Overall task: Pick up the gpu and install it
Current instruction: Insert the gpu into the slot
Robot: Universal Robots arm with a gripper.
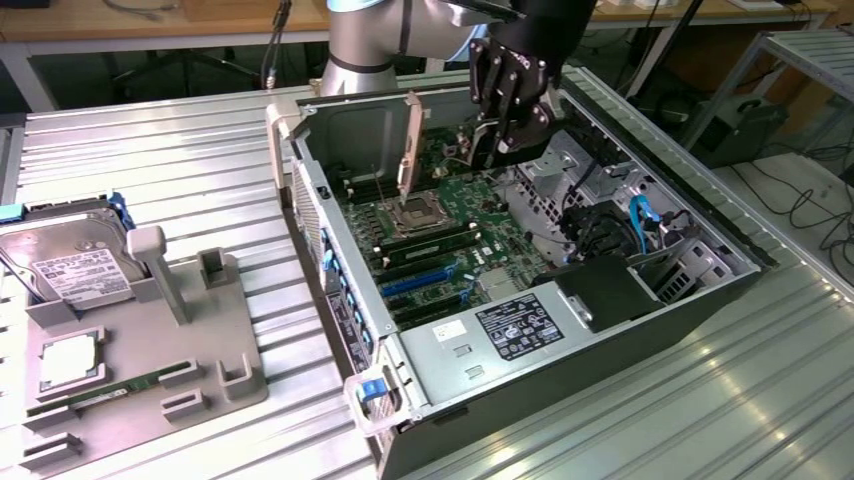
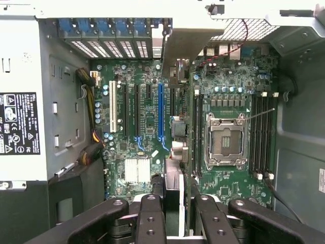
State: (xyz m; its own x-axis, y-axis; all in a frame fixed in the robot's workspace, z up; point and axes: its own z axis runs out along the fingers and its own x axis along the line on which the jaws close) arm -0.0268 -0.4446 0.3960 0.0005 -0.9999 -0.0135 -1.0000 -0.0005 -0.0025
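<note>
The gripper [image 1: 497, 152] hangs inside the open computer case [image 1: 694, 215], its fingers [image 2: 151, 213] clenched on the gpu [image 2: 176, 76] — the card is held edge-on above the motherboard [image 1: 461, 225], its long silver bracket [image 1: 411, 140] standing upright near the case's rear wall. In the wrist view the card runs between the blue expansion slot [image 2: 161, 112] and the CPU socket [image 2: 224, 140], not yet seated. On the ridged metal desk [image 1: 200, 160], at the exterior view's left, a grey fixture [image 1: 147, 330] carries a hard drive [image 1: 74, 265] — well apart from the case.
</note>
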